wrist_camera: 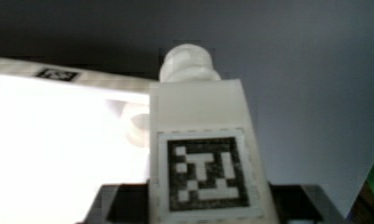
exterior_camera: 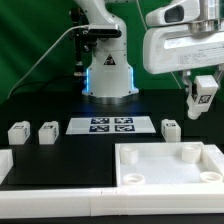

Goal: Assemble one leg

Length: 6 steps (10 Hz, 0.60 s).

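A: Leg (exterior_camera: 205,89), what's it look like?
B: Small white plastic block, longish, w/ a b&w square tag (wrist_camera: 205,170) on one face. Wrist view shows a narrower rounded stub (wrist_camera: 189,63) at its far end. Much smaller than the tray (exterior_camera: 155,147).
A: Where is it?
B: Up in the air at the exterior view's right, held in the hand (exterior_camera: 203,96), well clear of the tabletop (exterior_camera: 60,105). Tag faces the exterior cam. In the wrist view the tray lies off to one side of the leg, w/ dark tabletop beyond the stub.
A: Hand state?
B: Pinching the leg. Dark fingers (wrist_camera: 127,205) sit either side of the tagged end, pressed vs. its sides, no gap visible.
A: Arm pose?
B: Robot base (exterior_camera: 106,72) stands at the back, approx. mid-picture in the exterior view. The arm reaches over to that view's right. Its white wrist housing (exterior_camera: 185,50) is high up, and the hand hangs below it, pointing down, a bit tilted.
A: Other stuff?
B: Marker board (exterior_camera: 110,125) lies flat in front of the base. A lone block (exterior_camera: 170,128) sits just beside it on the exterior view's right. A pair of blocks (exterior_camera: 48,131) sits on the left, near each other, not touching. The tray's round socket (wrist_camera: 122,115) is blurry in the wrist view.
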Motion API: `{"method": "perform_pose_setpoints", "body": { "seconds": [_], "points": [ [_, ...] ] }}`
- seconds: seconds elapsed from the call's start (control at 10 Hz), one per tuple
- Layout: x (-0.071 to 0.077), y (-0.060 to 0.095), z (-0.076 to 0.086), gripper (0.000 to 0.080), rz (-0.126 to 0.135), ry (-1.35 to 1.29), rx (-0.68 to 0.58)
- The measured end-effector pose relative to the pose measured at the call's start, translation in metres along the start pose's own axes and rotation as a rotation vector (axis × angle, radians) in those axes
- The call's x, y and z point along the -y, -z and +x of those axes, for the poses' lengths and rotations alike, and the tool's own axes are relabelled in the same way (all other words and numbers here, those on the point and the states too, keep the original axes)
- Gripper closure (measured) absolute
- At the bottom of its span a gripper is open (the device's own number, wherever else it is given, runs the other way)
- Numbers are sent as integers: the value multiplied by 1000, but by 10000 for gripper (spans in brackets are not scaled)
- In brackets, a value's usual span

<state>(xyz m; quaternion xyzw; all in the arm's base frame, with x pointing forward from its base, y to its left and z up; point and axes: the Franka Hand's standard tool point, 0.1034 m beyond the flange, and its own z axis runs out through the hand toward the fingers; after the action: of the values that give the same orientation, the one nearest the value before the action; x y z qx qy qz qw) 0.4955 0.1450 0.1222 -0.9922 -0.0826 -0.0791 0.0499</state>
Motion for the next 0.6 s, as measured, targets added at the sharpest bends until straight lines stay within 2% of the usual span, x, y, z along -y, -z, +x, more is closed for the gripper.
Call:
{"method": "perform_pose_setpoints", "body": {
  "seconds": [0.1, 0.2, 0.3, 0.4, 0.6],
  "points": [
    [-1, 4, 14, 502, 7, -2, -135],
    [-14, 11, 27, 502, 1, 24, -292],
    [-25, 10, 34, 502, -10, 43, -406],
    [-23, 1, 29, 502, -5, 43, -366],
    [-23, 4, 31, 502, -6, 47, -371]
  ]
}}
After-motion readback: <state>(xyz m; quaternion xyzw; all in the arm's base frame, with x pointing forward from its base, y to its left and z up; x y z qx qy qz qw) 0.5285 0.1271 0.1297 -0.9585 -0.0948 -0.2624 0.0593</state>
